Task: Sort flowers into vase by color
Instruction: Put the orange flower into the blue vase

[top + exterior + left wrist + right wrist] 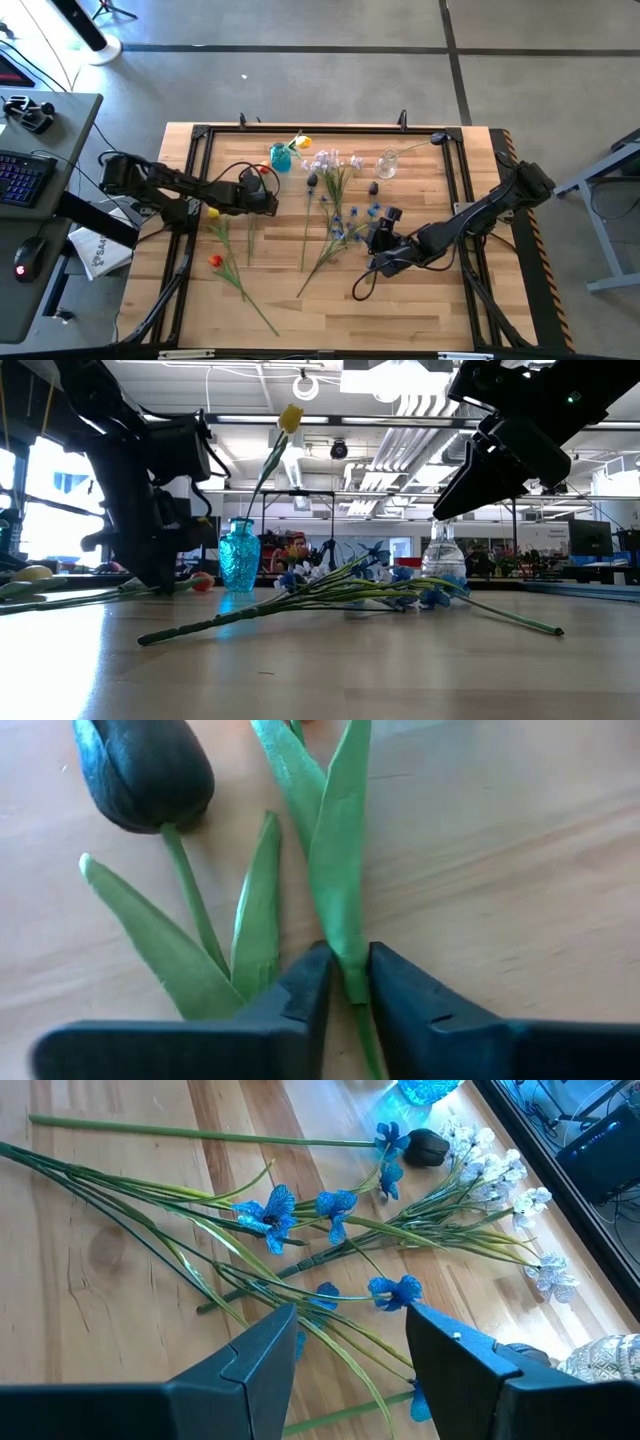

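Your left gripper [346, 982] pinches a thin green flower stem [340, 890] to lift it for sorting, while your right gripper [350, 1350] hangs open and empty over the blue flowers [270, 1212].

left arm: reaches in from the left, low over the table | left gripper [345, 982]: dark fingers nearly together, pinching a thin green flower stem [340, 910] | right arm: angled in from the right | right gripper [345, 1350]: dark fingers parted, holding nothing

Flowers [330, 215] lie mid-table btwn both arms; two vases [280, 157] behind them.
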You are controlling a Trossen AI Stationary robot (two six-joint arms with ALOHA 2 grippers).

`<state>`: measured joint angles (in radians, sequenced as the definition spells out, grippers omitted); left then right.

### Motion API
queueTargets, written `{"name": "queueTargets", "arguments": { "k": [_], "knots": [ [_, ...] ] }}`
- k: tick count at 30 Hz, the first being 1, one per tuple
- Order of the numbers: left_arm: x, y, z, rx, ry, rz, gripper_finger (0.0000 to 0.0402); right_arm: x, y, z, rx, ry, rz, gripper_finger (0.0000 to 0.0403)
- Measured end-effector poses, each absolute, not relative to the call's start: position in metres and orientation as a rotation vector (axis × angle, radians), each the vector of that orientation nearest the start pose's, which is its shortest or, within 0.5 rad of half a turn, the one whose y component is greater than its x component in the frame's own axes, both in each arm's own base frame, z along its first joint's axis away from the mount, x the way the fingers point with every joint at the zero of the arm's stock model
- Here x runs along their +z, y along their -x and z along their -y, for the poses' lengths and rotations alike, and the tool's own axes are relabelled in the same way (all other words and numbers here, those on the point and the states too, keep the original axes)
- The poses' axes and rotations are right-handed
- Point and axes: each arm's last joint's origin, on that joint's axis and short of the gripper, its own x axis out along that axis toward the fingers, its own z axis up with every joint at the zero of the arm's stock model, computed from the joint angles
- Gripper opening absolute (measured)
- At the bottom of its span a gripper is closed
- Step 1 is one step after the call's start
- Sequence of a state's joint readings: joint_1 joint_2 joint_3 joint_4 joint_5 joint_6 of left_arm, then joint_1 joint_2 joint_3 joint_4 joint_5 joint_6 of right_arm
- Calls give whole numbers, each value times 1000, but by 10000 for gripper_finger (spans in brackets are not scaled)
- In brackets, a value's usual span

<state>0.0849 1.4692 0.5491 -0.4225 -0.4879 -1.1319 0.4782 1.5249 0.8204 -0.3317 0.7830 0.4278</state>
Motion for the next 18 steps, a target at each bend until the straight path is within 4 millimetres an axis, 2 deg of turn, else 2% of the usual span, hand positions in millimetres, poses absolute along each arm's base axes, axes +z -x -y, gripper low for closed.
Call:
{"name": "queueTargets", "arguments": {
  "k": [4,11,18],
  "knots": [
    [119,-208,-31,1124,650,-889,8,178,-257,-110,-442,213,-751,186],
    [130,-204,-28,1097,627,-858,3,178,-257,-110,-442,213,-751,186],
    [158,-199,-18,1039,606,-701,1,178,-257,-110,-442,213,-751,186]
  ]
}}
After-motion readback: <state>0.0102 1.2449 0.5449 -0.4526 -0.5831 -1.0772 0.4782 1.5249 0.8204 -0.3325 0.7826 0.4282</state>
